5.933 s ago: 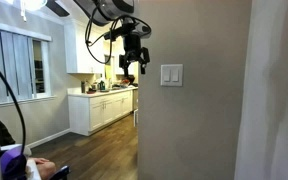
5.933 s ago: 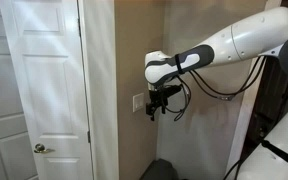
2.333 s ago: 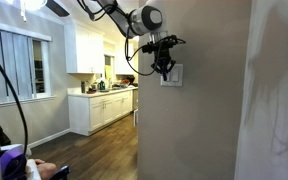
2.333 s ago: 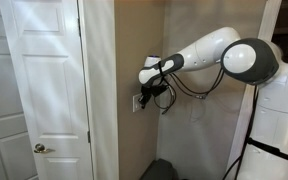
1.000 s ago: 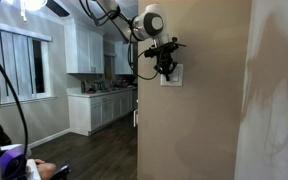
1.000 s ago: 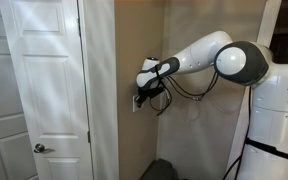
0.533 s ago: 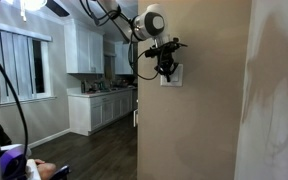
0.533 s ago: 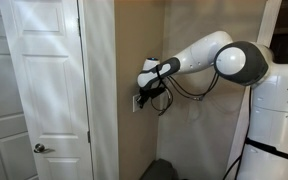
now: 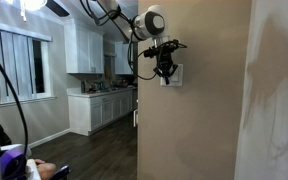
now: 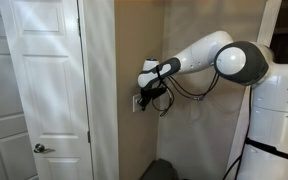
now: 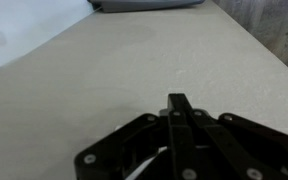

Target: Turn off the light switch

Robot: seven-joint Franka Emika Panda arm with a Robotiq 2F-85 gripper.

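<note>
The light switch (image 9: 178,77) is a small white plate on the tan wall, and in both exterior views my gripper partly covers it. My gripper (image 9: 166,72) is shut, its black fingers pressed together with the tips at the plate's face. From the side, the plate (image 10: 136,103) shows just left of the gripper (image 10: 145,97), which hangs from the white arm. In the wrist view the closed fingers (image 11: 176,102) lie close over the beige wall. A sliver of white (image 11: 142,168) shows under the linkage. Which way the rockers stand is hidden.
The wall's outer corner (image 9: 137,110) lies just left of the switch, with a kitchen and white cabinets (image 9: 99,108) beyond it. A white panelled door (image 10: 44,90) with a knob (image 10: 39,148) stands left of the switch wall. Black cables (image 10: 189,88) trail along the arm.
Since the oldest frames the gripper has moved from the open air beside the wall corner onto the switch plate. Over the last second it has stayed put.
</note>
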